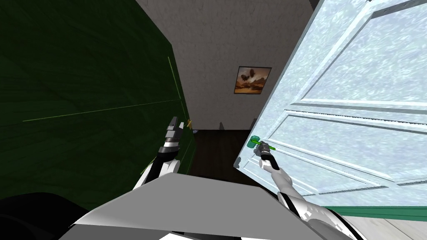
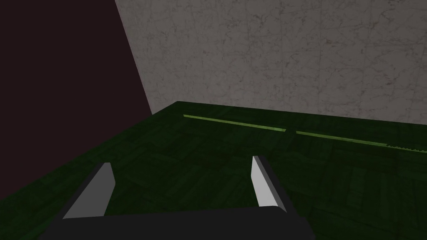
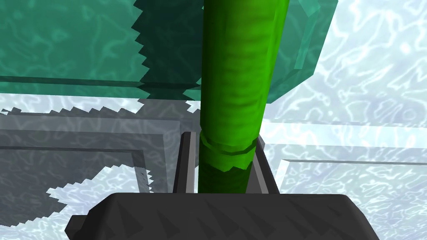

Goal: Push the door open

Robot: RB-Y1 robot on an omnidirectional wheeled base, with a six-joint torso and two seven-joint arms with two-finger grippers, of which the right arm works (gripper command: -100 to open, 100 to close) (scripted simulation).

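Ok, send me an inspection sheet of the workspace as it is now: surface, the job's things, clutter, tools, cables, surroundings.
Surface: dark floor running ahead between the door and the green panel.
Job's things: pale panelled door, appears partly open; green lever handle on a teal plate near the door's free edge.
Clutter: nothing seen.
Grippers: right tool shut on the green lever handle, fingers pressing its sides; left tool open, holding nothing, close to the dark green panel.
Cables: nothing seen.
Surroundings: grey wall ahead with a framed picture; the dark green panel fills my left side.
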